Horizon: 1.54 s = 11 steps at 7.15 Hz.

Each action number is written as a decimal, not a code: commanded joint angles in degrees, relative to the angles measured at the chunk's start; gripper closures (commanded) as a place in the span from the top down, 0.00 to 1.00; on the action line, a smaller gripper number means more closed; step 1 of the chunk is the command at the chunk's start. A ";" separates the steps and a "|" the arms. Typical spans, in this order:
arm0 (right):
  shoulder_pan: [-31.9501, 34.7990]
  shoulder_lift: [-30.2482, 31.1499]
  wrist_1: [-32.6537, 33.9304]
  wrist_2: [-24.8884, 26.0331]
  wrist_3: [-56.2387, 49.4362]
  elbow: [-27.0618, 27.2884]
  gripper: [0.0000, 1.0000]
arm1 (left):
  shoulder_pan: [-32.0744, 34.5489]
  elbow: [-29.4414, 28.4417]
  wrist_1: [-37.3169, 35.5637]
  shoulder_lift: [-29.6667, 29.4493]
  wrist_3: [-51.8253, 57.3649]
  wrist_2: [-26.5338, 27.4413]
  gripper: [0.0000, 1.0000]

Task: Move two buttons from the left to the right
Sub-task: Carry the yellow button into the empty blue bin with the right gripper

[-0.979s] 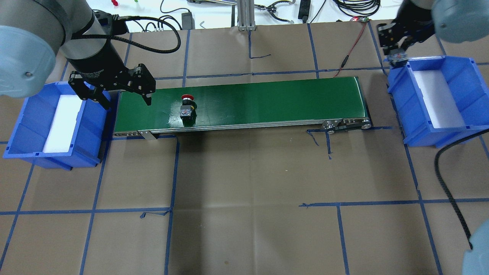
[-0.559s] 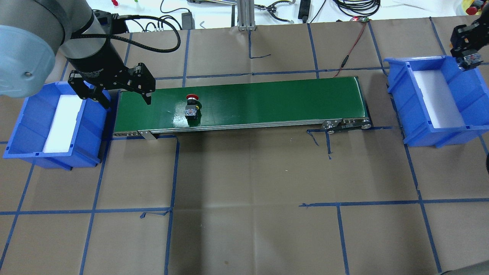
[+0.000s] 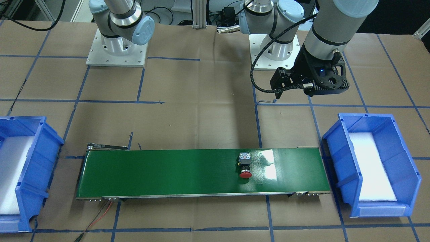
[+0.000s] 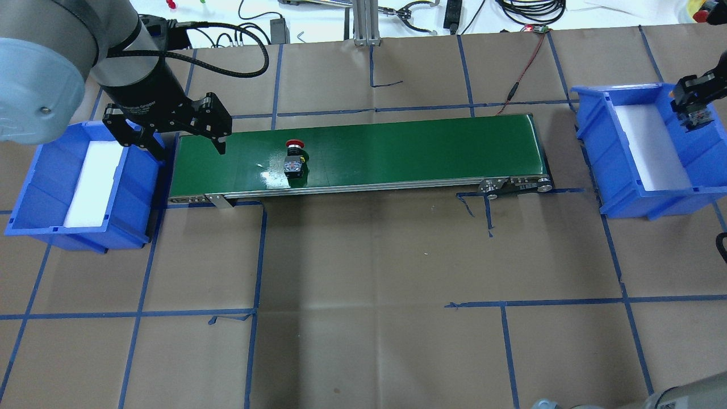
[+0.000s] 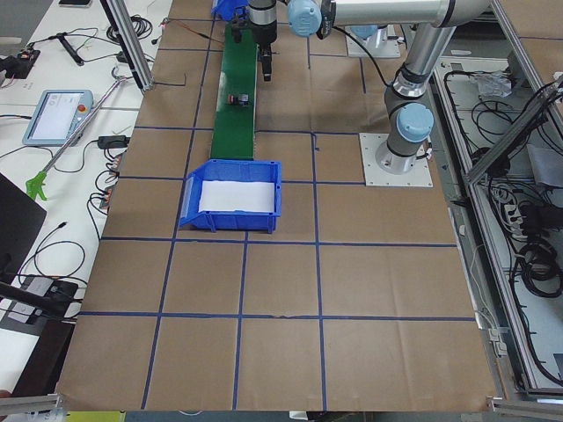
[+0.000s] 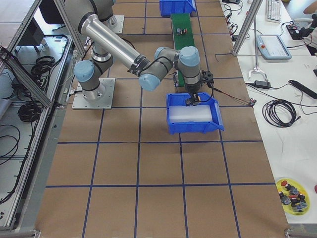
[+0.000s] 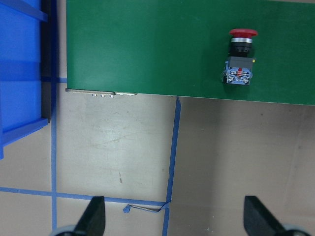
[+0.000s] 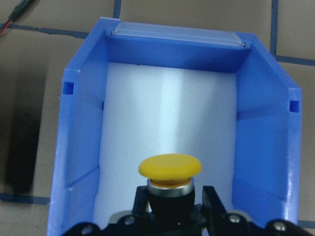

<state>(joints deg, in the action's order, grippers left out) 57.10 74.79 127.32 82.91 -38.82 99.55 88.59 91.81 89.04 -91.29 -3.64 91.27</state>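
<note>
The red button (image 4: 295,156) lies on its side on the green conveyor belt (image 4: 426,147), left of the belt's middle; it also shows in the left wrist view (image 7: 239,54) and the front view (image 3: 244,166). My left gripper (image 4: 186,149) is open and empty above the brown paper beside the belt's left part, well left of the red button. My right gripper (image 4: 694,111) is shut on the yellow button (image 8: 170,172) and holds it above the white foam floor of the right blue bin (image 4: 590,113), cap pointing into the bin.
The left blue bin (image 4: 34,187), lined with white foam, stands at the belt's left end and holds no button. A red and black cable (image 4: 519,74) runs behind the belt's right end. Brown paper with blue tape lines covers the table.
The red button has travelled to the right along the belt. My right gripper has carried the yellow button from the right bin's far left corner to over the bin. My left gripper has stayed put.
</note>
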 commanded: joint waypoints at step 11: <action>-1.47 -6.49 11.81 0.50 0.85 8.73 0.87 | -0.09 -0.05 -0.89 0.15 -0.14 -0.13 0.99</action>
<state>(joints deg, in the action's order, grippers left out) 55.63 68.31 139.12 83.19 -38.06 108.22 88.53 91.74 88.16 -91.21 -3.80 91.34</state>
